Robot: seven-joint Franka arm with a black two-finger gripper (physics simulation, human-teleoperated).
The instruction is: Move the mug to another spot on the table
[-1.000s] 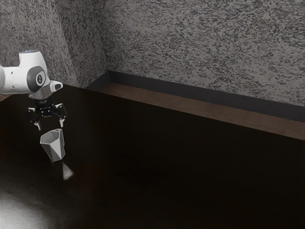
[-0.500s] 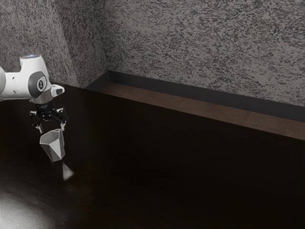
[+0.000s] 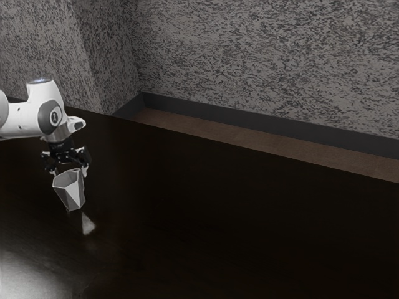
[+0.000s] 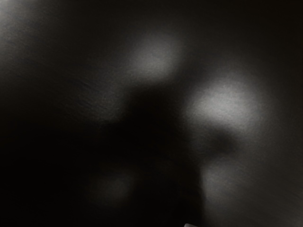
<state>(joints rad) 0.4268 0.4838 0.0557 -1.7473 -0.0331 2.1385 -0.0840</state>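
Observation:
A pale grey faceted mug (image 3: 70,192) stands upright on the dark glossy table (image 3: 218,212), near the exterior view's left. My gripper (image 3: 66,170) hangs straight down over it on the white arm (image 3: 34,113). Its black fingers are spread, one on each side of the mug's rim, and I see no grip on the rim. The wrist view looks down on the dark tabletop with blurred light patches. A small pale sliver (image 4: 189,225) at that view's lower edge lies just under my hand.
The table stretches far toward the exterior view's right and front. A brown ledge (image 3: 268,140) with a dark skirting runs along the speckled grey wall (image 3: 262,56) at the back. A bright reflection (image 3: 87,224) lies on the table beside the mug.
My hand has come down, from well above the mug to its rim, and shifted slightly toward the exterior view's right. The mug has not moved.

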